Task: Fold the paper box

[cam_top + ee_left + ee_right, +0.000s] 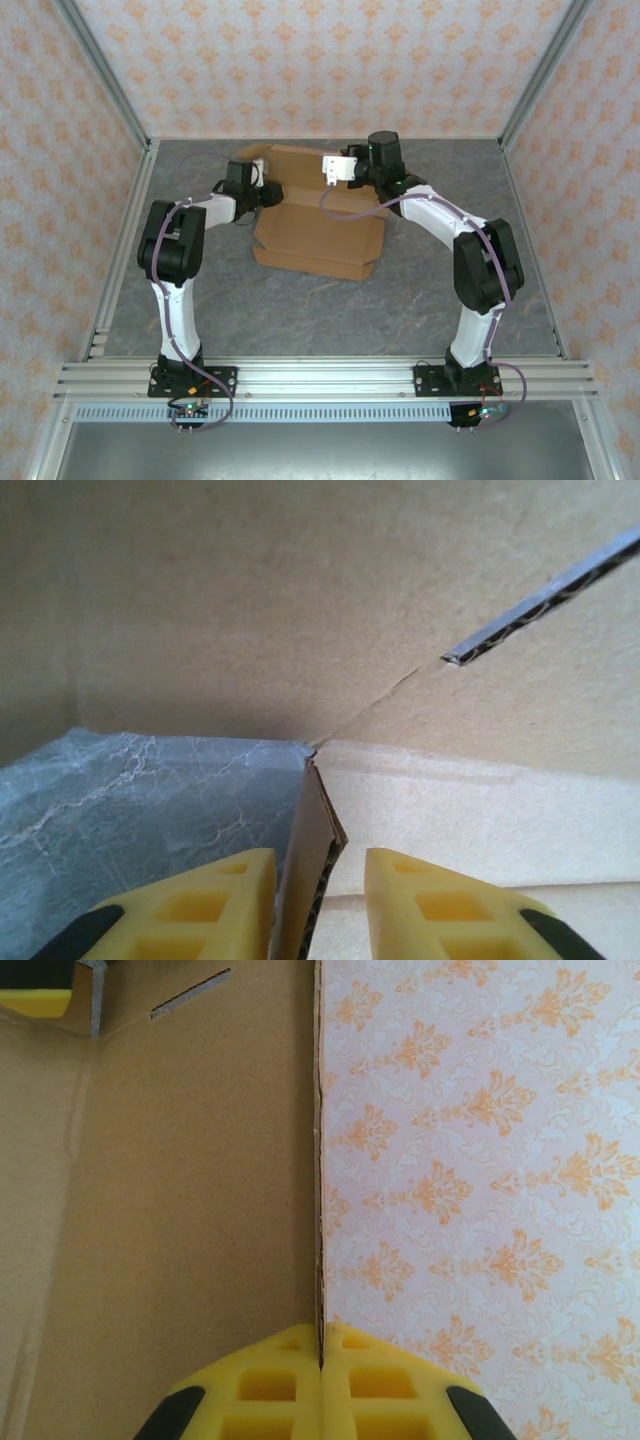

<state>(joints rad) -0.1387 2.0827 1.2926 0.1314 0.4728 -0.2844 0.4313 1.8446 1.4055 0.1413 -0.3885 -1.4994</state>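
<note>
The paper box [320, 235] is a brown corrugated sheet lying at the back middle of the table, with its far panel raised. At the box's left edge my left gripper [268, 192] straddles an upright side flap [312, 830]. In the left wrist view that gripper [320, 855] is open: the left finger touches the flap and a gap remains at the right finger. My right gripper [335, 178] is at the raised far panel. In the right wrist view it [321, 1332] is shut on that panel's thin edge [318, 1160], with brown cardboard [180, 1210] to the left.
The grey marbled table [200, 290] has bare room in front of and beside the box. Patterned walls [320, 60] and metal corner posts [105, 75] close in the back and sides. A slot [190, 995] is cut in the panel.
</note>
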